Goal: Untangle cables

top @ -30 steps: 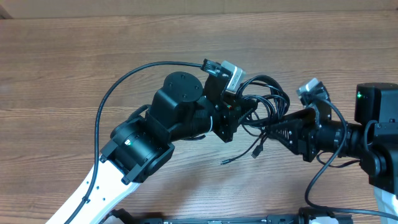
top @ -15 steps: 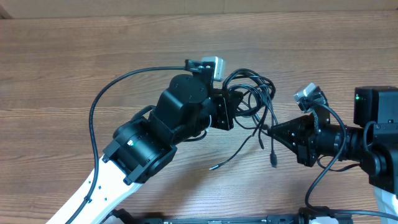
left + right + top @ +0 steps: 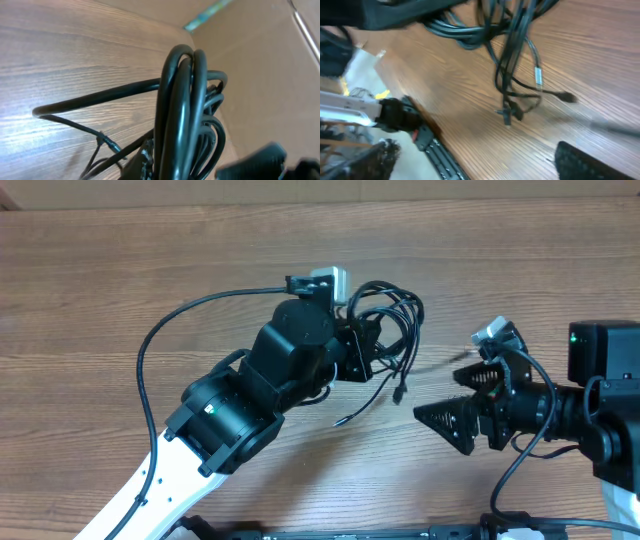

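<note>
The cables point(image 3: 392, 320) are a bunch of thin black cords in loops, lifted off the wooden table by my left gripper point(image 3: 362, 352), which is shut on them. In the left wrist view the cables point(image 3: 184, 105) fill the middle and hide the jaws. Loose plug ends point(image 3: 400, 394) dangle below the bunch. My right gripper point(image 3: 437, 393) stands open to the right of those ends, touching nothing. In the right wrist view the cables point(image 3: 512, 47) hang ahead, a silver-tipped plug point(image 3: 538, 77) among them, and the right gripper point(image 3: 480, 165) is spread wide with bare table between its fingers.
The left arm's own thick black cable point(image 3: 160, 345) arcs over the table at left. The table's near edge and a black rail point(image 3: 440, 150) lie close to the right gripper. Wooden tabletop point(image 3: 120, 270) extends to the back and left.
My right gripper has opened and let go of the cord it held. The left gripper has carried the bunch to the left; the loose ends now hang free.
</note>
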